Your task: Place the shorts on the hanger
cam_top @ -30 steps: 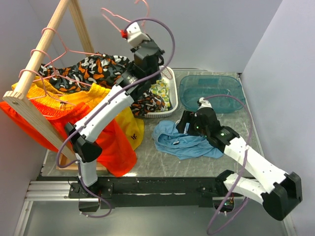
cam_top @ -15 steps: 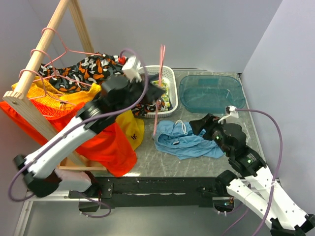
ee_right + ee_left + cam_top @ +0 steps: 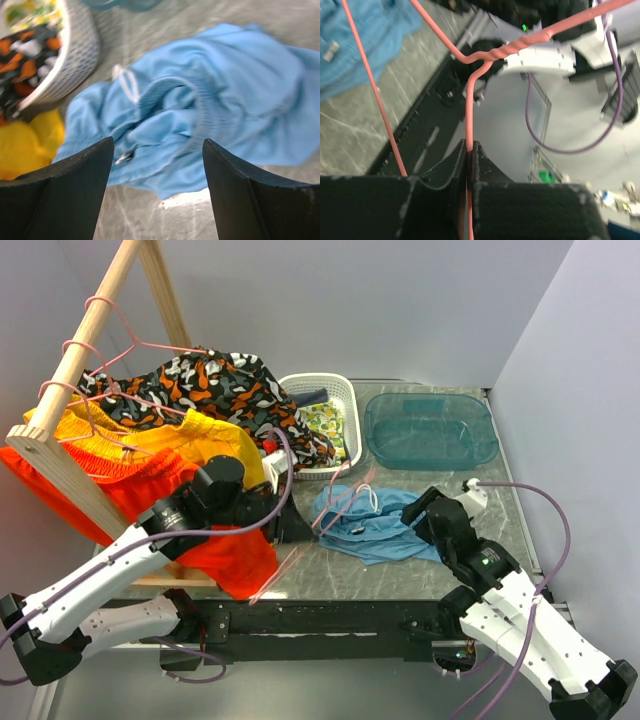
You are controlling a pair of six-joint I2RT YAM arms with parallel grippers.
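Shorts point(image 3: 378, 528), sky-blue and crumpled, lie on the grey table point(image 3: 340, 575) in front of the white basket point(image 3: 347, 400) (a drawstring loop shows at the waistband). The left gripper point(image 3: 470, 148) has its fingers pinched tight on the wire of the pink hanger point(image 3: 468, 100), whose frame slants high above the shorts' left part. The right gripper point(image 3: 157, 147) hangs just above the shorts' right side, fingers spread wide, holding nothing.

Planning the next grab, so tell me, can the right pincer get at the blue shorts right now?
Probably yes: the right pincer is open and facing the shorts, with nothing between them; the hanger crosses only their left part.
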